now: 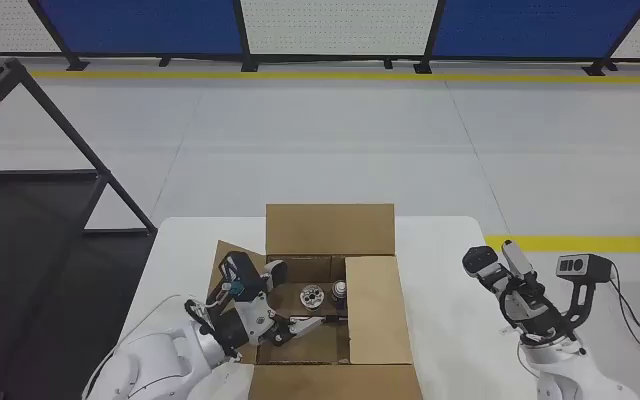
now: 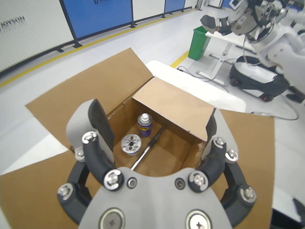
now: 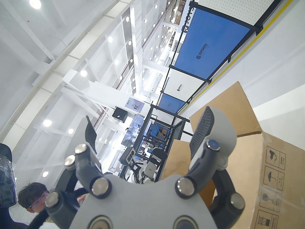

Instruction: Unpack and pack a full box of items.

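Fingers point(image 2: 100, 120) of the left gripper point(image 2: 155, 111) stand spread wide with nothing between them, and the gripper hangs over the open box point(image 2: 71, 91), held roughly level. In the top view this left gripper point(image 1: 305, 325) sits over the box's point(image 1: 330, 230) left near part. On the box floor beyond the fingertips a can point(image 2: 144, 125) stands upright, a round metal disc point(image 2: 130, 144) lies flat just beside it, and a thin rod point(image 2: 152, 141) lies slanted next to both. The top view shows the disc point(image 1: 312, 295) and can point(image 1: 341, 291) side by side toward the far wall. One flap point(image 1: 375, 310) lies over the right half of the opening, while the others are folded outward. The box rests on a white table point(image 1: 450, 300). The right gripper point(image 1: 495, 258) is held well apart from the box, above the table's right part. It is also released and empty, and the right wrist view shows the right gripper point(image 3: 147, 120) tilted upward with the box's outer wall point(image 3: 262, 163) beside it.
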Tool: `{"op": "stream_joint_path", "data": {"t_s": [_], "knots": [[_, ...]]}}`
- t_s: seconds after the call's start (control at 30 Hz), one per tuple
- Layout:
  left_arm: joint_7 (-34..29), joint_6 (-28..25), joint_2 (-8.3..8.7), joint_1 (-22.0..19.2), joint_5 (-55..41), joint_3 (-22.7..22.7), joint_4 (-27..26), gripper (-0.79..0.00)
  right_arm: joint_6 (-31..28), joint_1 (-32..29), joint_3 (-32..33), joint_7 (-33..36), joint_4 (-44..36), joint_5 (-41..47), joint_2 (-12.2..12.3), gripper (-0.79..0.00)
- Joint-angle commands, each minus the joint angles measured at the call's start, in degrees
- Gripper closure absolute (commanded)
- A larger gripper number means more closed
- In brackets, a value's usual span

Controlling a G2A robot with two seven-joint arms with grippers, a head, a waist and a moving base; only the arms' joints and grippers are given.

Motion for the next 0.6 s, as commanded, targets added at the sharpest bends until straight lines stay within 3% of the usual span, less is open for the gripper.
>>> {"op": "stream_joint_path", "data": {"t_s": [0.0,0.33,0.57], "knots": [[-5.13,4.37,-0.11,-1.28,-7.03,1.51,0.55,-0.785,0.00,0.00,0.00,0.00,0.00,0.00,0.00,-0.785],[-24.99,28.66,-0.77,-12.14,-25.78,6.96,5.55,-0.785,0.00,0.00,0.00,0.00,0.00,0.00,0.00,-0.785],[-26.18,29.89,-0.80,-13.00,-25.98,7.41,5.82,-0.785,0.00,0.00,0.00,0.00,0.00,0.00,0.00,-0.785]]}}
